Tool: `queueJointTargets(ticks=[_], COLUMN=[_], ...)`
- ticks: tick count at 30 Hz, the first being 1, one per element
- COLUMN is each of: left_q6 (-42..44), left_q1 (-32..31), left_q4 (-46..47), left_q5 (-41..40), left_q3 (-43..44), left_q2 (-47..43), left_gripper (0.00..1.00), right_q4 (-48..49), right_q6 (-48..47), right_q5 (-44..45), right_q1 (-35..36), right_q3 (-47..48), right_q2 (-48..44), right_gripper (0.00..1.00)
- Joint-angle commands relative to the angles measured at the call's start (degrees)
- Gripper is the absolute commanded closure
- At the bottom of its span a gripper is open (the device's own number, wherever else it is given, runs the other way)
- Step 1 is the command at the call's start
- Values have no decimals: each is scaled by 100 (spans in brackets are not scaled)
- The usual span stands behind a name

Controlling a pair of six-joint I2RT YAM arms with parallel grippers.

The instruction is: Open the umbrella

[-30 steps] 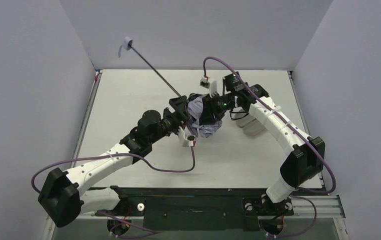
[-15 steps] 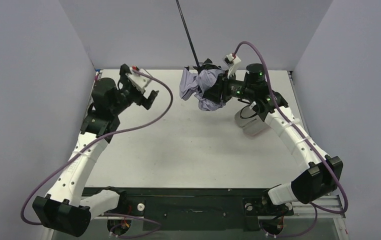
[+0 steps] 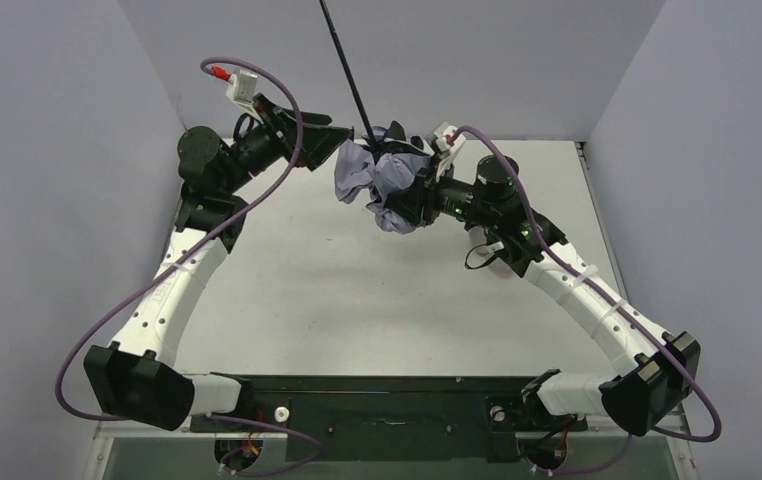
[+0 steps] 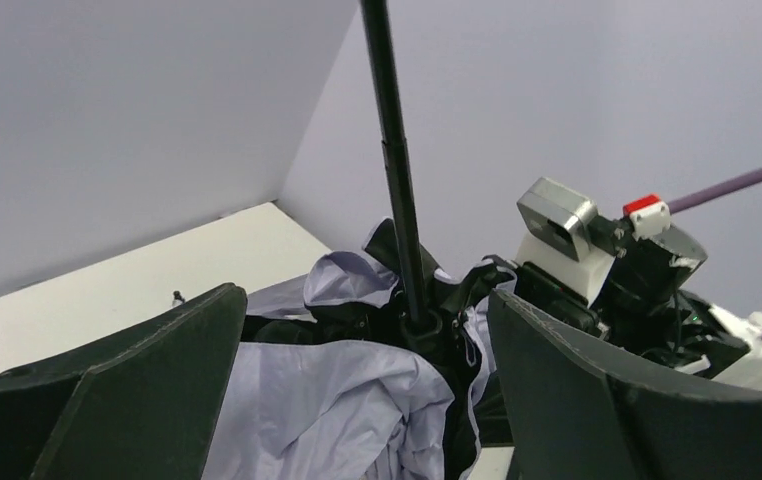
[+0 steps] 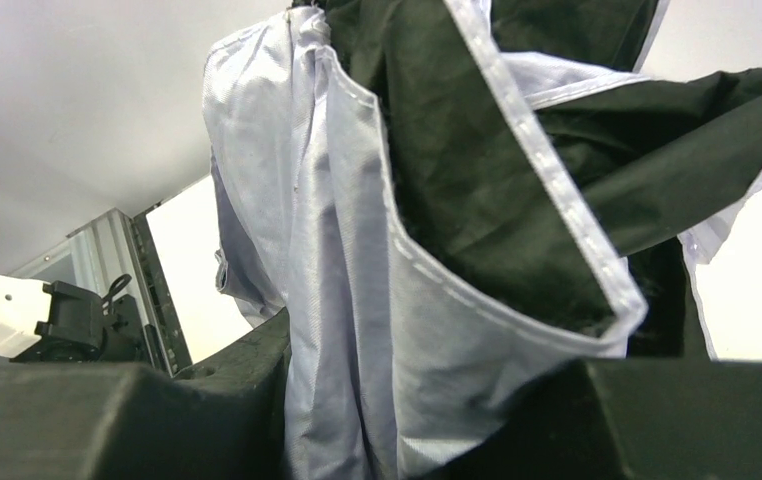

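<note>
Umbrella [image 3: 389,185] hangs seemingly pinched in right end effector [image 5: 407,400]; left end effector [image 4: 362,310] spread wide.

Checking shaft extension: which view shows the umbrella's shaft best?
Left wrist: shaft runs centre-frame, joint visible, down into the canopy. Top external shows it thin, cut off at the top edge. Right wrist shows only canopy fabric.

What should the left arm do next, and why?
Probably ease the left gripper forward and close on the shaft just above the canopy. Its jaws stand wide open, the shaft framed between them but untouched, while the right gripper clamps the bunched, unspread canopy. Opening the umbrella likely needs that second hold.
</note>
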Motion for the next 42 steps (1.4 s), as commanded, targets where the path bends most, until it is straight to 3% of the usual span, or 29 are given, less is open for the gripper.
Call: queueJointTargets(ticks=[1,6,12,15,19,20,22,23,24,25,26,28,32,34,42], left_q6=[-1044,-1273,-962,-891,-879,-849,-665,-486,-336,59,306,1175,3320,3991,5186], left_q1=[-83,-153,-395,-460,-464,-464,-457,-452,-443,-440,-442,-446,-459,-450,-361], left_q4=[1142,1515,1355,1233,1313,1264,1056,966,747,631,336,-178,-1071,-1270,-1287], left_q5=[136,161,123,77,142,149,145,115,109,73,48,-122,-543,-841,-2505], left_q3=[49,83,277,342,343,341,353,359,374,378,403,465,522,467,331], left_q2=[111,279,306,313,289,285,243,227,198,179,124,79,43,26,284], left_gripper=[12,15,20,35,71,91,100,100,100,100,100,100,100,100,100], right_q4=[969,907,811,731,651,596,486,422,309,246,119,-50,-397,-521,-678], right_q6=[-294,-443,-663,-904,-981,-991,-1004,-1008,-1015,-1017,-1011,-1015,-1020,-1006,-878], right_q5=[255,229,184,178,222,235,281,289,298,307,326,377,380,382,576], right_q1=[175,319,489,583,636,633,621,608,575,516,477,337,-45,-306,-1173], right_q3=[-68,-108,-176,-216,-297,-313,-323,-326,-329,-334,-346,-382,-437,-457,-446], right_q2=[-383,-413,-487,-555,-603,-611,-636,-648,-673,-684,-719,-765,-856,-893,-874], right_gripper=[100,100,100,100,100,100,100,93,74,64,47,31,21,20,20])
